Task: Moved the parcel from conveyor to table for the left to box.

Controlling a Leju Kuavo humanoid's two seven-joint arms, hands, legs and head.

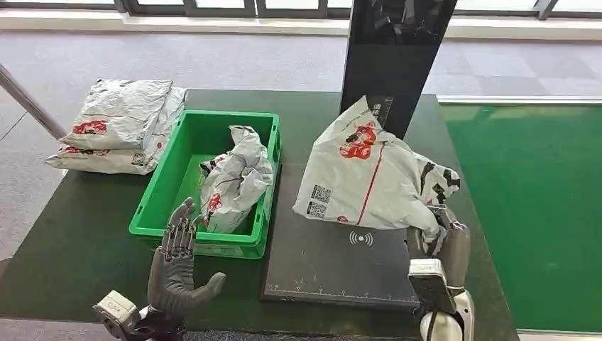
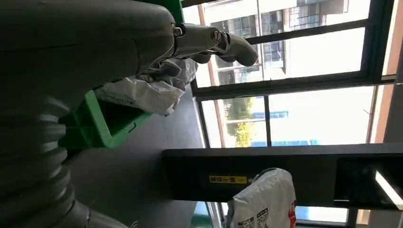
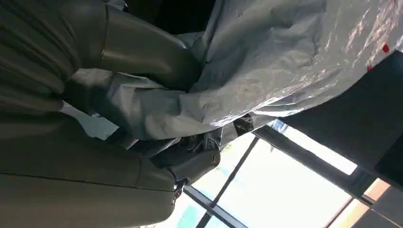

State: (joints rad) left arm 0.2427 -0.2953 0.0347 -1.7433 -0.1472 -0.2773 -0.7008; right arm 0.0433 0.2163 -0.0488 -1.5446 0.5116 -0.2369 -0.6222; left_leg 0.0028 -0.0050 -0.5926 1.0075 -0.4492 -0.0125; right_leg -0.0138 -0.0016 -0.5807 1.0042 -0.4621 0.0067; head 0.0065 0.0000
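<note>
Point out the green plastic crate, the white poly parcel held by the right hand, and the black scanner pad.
Green plastic crate (image 1: 157,213): head view, left wall.
White poly parcel with red print (image 1: 369,177): head view, middle of bag.
Black scanner pad (image 1: 334,266): head view, bare front area.

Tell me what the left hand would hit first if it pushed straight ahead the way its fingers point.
Probably the near wall of the green bin: the left hand points at it, fingertips about at its rim. If they clear it, the crumpled parcel inside.

Parcel-sorting station, scanner pad, green crate, stacked mail bags
</note>
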